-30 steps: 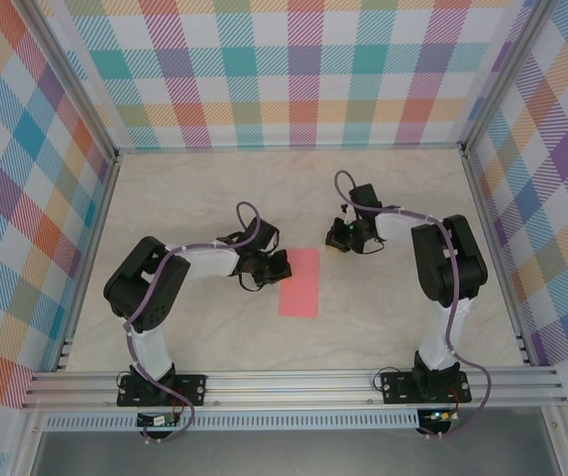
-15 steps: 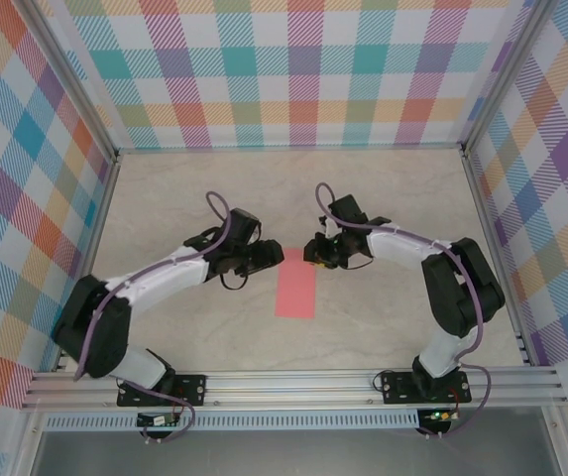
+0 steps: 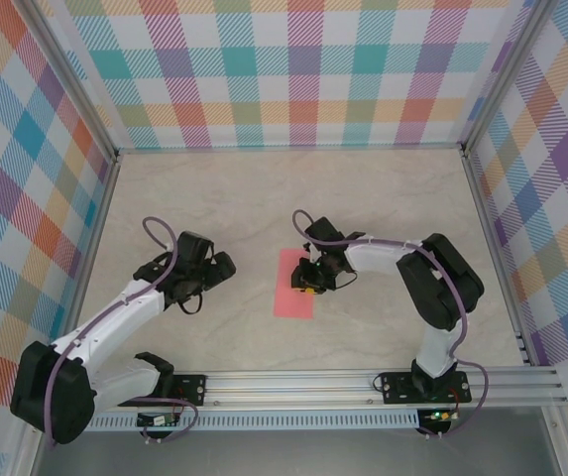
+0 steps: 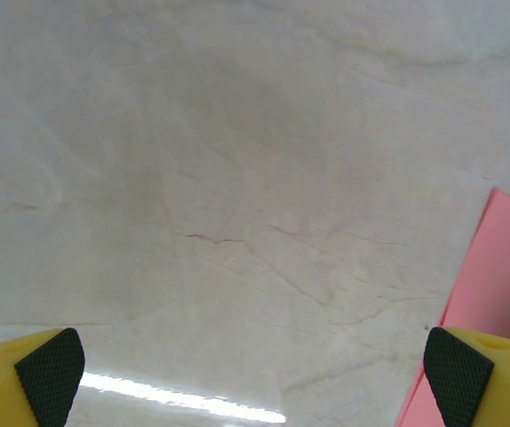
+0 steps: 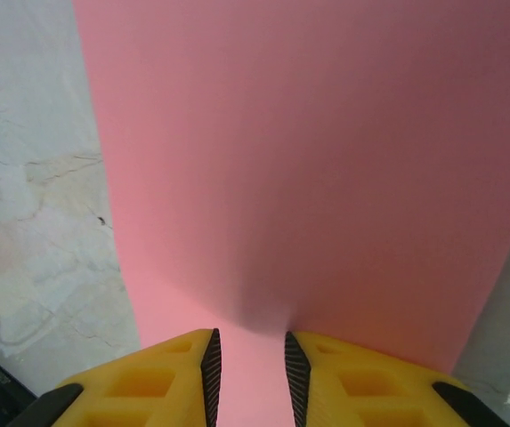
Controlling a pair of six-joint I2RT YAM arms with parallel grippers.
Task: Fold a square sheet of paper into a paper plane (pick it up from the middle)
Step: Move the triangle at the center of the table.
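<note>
Right hand (image 3: pixel 307 287) is lowered onto the right edge of a salmon-pink sheet of paper (image 3: pixel 288 299), about halfway along its length. Seen from its wrist camera, its two yellow fingers (image 5: pixel 165 374), each lined with a black textured pad, stand only a narrow slit apart with their tips at the paper's surface. Nothing can be seen pinched between them. Left hand (image 3: pixel 221 266) sits well to the left of the sheet and clear of it. Its fingers are spread wide and hold nothing, with bare tabletop showing between them.

The sheet is plain and unmarked. It lies flat as a tall narrow rectangle, clearly longer than wide, with its long sides running away from the robot. Its edges look straight and crisp. It rests near the middle of the tabletop (image 3: pixel 393 198), between the two arms.

The tabletop is pale cream with faint grey marble veining and a soft streak of glare. Walls (image 3: pixel 293 69) on three sides carry a bright pastel plaid of teal, pink, orange and purple. A ribbed aluminium rail (image 3: pixel 293 382) runs along the near edge.
</note>
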